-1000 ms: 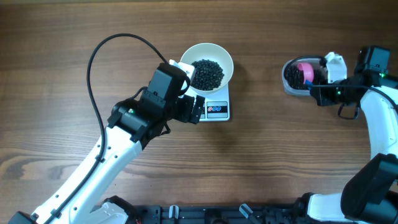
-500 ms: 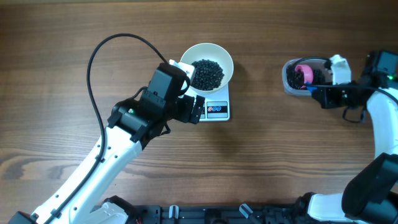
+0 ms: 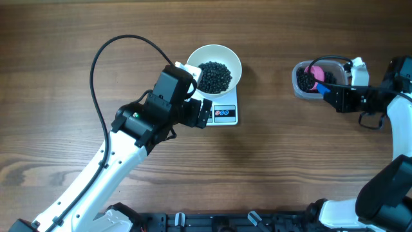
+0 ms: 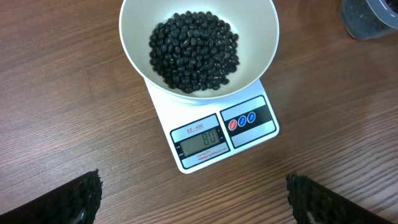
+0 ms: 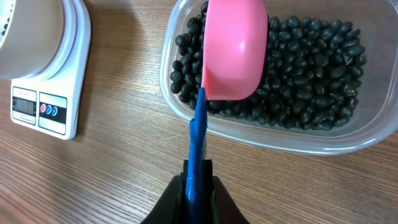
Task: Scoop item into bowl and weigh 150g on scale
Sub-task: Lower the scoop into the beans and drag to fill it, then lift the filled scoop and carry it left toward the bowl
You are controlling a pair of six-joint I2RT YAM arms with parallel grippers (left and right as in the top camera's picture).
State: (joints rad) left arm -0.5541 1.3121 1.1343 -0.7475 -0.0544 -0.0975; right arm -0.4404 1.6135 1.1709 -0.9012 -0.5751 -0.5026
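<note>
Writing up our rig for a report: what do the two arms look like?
Both arms have white links and black joints. The left arm carries a looping black cable; its black fingers are knobbly-textured. The right arm has smooth black fingers.

Bright, even room light from overhead, with no hard glare. The table (image 3: 290,161) carries only faint, soft shadows, and the bowl (image 4: 261,37) shades the scale (image 4: 249,134) beneath. All views are sharp. The tub (image 5: 292,142) gleams slightly at 5 o'clock.

Likely a robotics lab bench: wood-grain table (image 3: 290,167), two white cabled robot arms (image 3: 109,164), digital scale (image 3: 224,114).
</note>
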